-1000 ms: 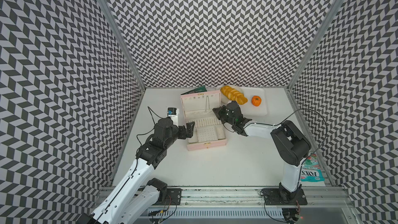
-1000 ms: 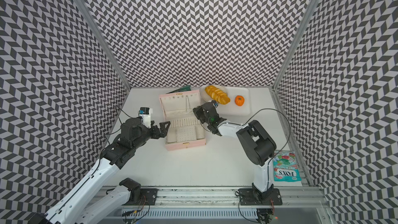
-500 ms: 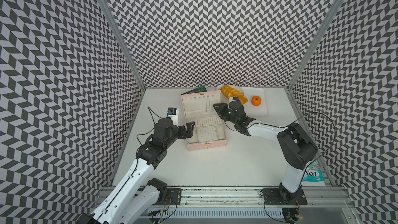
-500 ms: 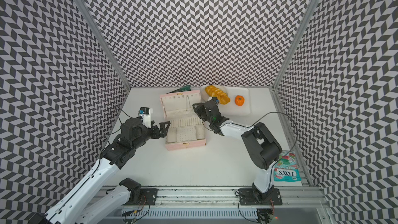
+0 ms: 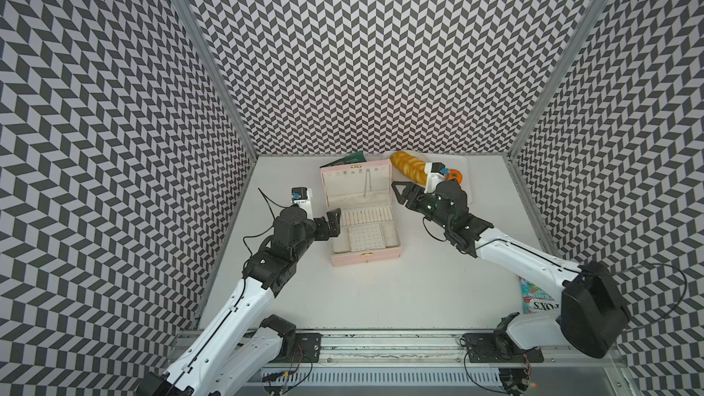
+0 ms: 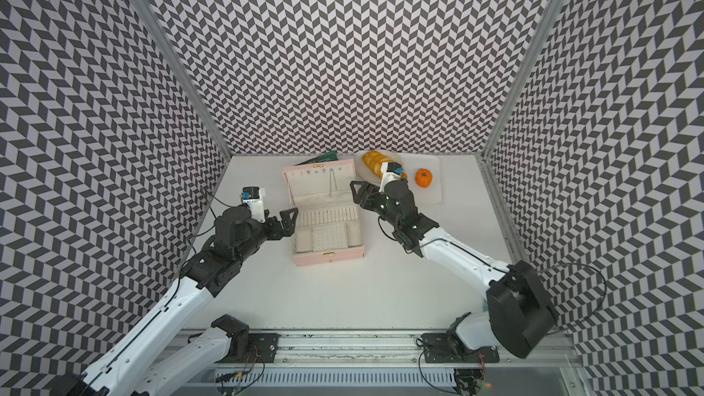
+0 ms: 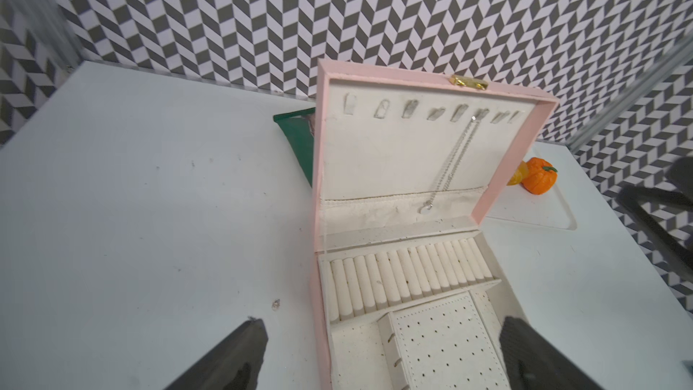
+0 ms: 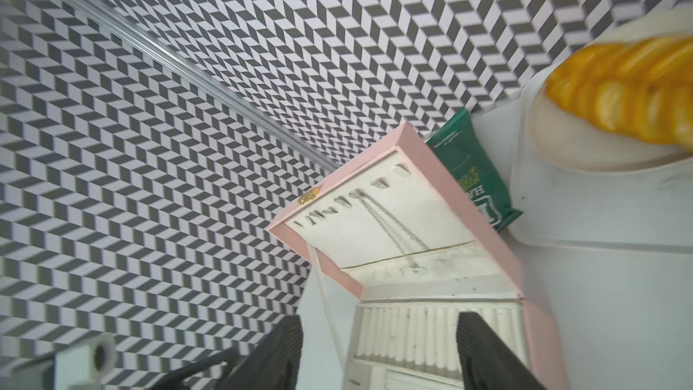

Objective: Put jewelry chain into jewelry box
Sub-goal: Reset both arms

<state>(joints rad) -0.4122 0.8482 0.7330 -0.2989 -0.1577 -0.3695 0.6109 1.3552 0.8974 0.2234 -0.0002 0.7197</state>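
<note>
Jewelry chain (image 5: 367, 184) faint from above, packet (image 5: 348, 158) half-hidden

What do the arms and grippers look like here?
The left arm and right arm share white link shells, black joint housings and thin black cables. The left gripper and right gripper have black fingers with triangular cut-outs. A white camera block with a blue part tops each wrist.

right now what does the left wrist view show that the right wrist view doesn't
Only the left wrist view: the orange pumpkin. Only the right wrist view: the cream plate under the braided bread. Both: the open jewelry box, the jewelry chain hanging inside its lid, the ring rolls and the green packet.
</note>
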